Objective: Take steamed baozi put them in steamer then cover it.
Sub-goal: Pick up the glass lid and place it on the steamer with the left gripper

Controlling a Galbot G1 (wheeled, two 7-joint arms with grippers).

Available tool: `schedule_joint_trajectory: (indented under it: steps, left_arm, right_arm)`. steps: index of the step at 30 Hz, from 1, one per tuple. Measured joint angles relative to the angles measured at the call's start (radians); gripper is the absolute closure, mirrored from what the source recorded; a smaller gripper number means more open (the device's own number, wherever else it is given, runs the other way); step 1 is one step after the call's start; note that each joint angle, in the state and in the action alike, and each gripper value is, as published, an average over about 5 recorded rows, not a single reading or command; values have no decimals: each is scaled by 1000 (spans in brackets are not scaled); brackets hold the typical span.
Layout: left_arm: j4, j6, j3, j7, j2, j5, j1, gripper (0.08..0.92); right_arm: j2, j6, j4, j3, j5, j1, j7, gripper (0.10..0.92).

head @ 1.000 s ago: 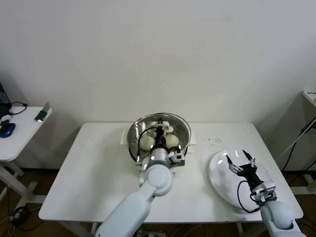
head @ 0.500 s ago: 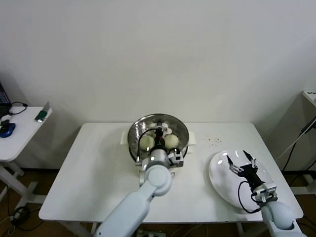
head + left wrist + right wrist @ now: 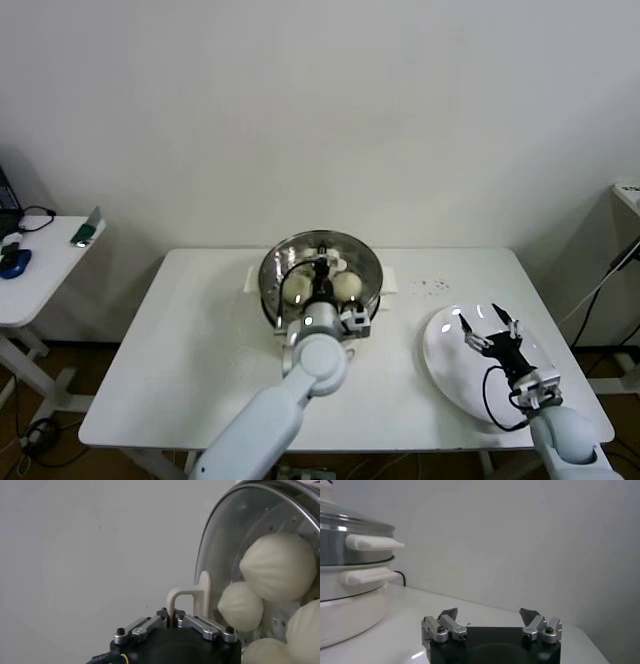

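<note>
The steamer (image 3: 272, 285) stands at the back middle of the table, with cream-white baozi (image 3: 297, 288) inside it. A round glass lid (image 3: 360, 262) lies over it. My left gripper (image 3: 322, 270) is above the pot's centre, shut on the lid's white handle (image 3: 187, 596). In the left wrist view several baozi (image 3: 277, 565) show through the glass lid (image 3: 220, 555), with my left gripper (image 3: 173, 614) closed on the handle. My right gripper (image 3: 487, 325) is open and empty over the flat white plate (image 3: 450, 370). The right wrist view shows my right gripper (image 3: 490, 617) open and the steamer (image 3: 340, 545) with its lid on.
The white plate lies at the table's right front, with nothing on it. A side table (image 3: 40, 270) with small items stands at the far left. The steamer's white side handles (image 3: 372, 542) stick out toward the right arm.
The lid has moved slightly down with my left gripper and sits centred on the steamer. The right arm has not moved.
</note>
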Motion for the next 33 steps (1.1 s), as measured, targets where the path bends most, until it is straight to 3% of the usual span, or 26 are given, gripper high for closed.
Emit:
schedule_joint_trajectory:
  steps: [15, 21, 33]
  left_arm:
    - [0, -1, -3, -19, 20, -2, 10, 825]
    - [-35, 0, 3, -8, 42, -22, 21, 684]
    - [-201, 0, -15, -6, 118, -101, 79, 320]
  right_arm:
    - [2, -7, 7, 8, 0, -6, -6, 203]
    - [-2, -33, 21, 10, -5, -9, 6, 203]
    - [-4, -109, 44, 17, -23, -11, 38, 203]
